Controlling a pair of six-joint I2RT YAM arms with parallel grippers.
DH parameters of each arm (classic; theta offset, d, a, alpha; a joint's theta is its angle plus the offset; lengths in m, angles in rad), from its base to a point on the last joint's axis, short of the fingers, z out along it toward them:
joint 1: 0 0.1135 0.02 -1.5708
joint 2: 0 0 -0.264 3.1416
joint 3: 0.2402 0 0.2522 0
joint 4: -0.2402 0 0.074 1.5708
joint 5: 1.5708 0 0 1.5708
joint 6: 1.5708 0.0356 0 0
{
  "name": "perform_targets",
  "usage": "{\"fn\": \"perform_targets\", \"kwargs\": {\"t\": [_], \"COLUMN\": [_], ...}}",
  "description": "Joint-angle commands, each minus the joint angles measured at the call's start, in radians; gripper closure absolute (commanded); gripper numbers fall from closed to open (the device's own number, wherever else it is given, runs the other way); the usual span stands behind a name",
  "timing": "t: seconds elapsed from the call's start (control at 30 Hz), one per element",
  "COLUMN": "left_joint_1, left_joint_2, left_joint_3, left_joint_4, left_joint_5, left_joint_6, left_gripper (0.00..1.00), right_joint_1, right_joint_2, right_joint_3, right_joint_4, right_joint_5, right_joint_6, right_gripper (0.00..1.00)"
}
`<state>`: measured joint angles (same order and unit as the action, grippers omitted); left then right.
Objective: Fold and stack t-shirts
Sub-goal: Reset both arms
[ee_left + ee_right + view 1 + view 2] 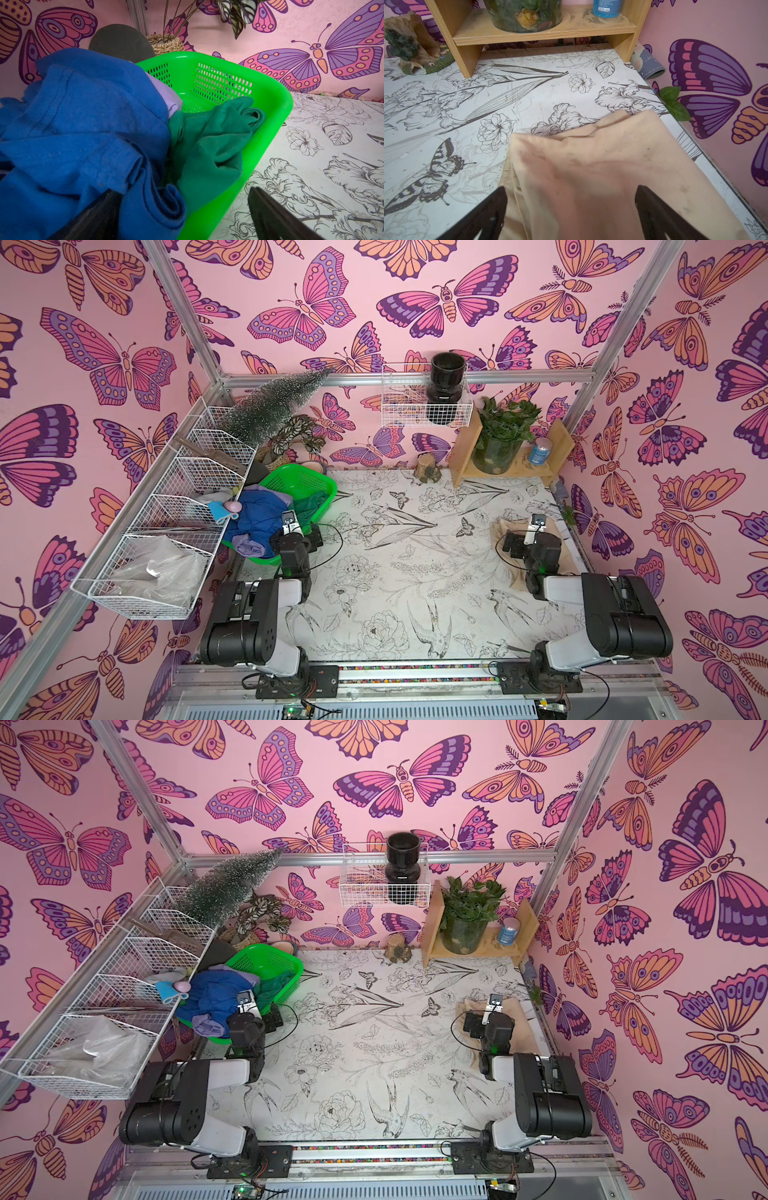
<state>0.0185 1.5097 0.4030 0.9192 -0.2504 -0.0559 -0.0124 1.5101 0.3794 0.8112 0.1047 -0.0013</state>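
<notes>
A bright green basket [300, 480] at the table's left holds crumpled t-shirts: a royal blue one [257, 514] on top, a lavender one [249, 549] spilling over the near rim, and a dark green one [209, 143] beside the blue. My left gripper [287, 519] hangs open over the basket's near edge. In the left wrist view one finger sits by the blue cloth and the other finger [270, 212] is outside the rim. A beige t-shirt [505, 527] lies flat at the table's right. My right gripper [571, 207] stands open just above it, holding nothing.
White wire baskets [174, 506] line the left wall, with a small light-blue item [220, 510] at their edge. At the back stand a wooden shelf [463, 456] with a potted plant [500, 435] and a blue can [539, 451], and a stump ornament [428, 467].
</notes>
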Motion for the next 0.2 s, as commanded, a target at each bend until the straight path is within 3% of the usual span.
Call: {"fn": "perform_targets", "kwargs": {"t": [0.0, 0.17], "left_joint_1": [-0.006, -0.007], "left_joint_2": [0.031, 0.031], "left_joint_3": [-0.017, -0.019], "left_joint_4": [-0.057, -0.054], "left_joint_5": [0.053, 0.054], "left_joint_6": [-0.032, -0.030], "left_gripper": [0.00, 0.00], "right_joint_1": [0.002, 0.002], "right_joint_2": [-0.008, -0.008], "right_joint_3": [0.015, 0.014], "right_joint_4": [-0.004, -0.003], "right_joint_5": [0.013, 0.011], "right_joint_6": [0.004, 0.004], "right_gripper": [0.01, 0.01]}}
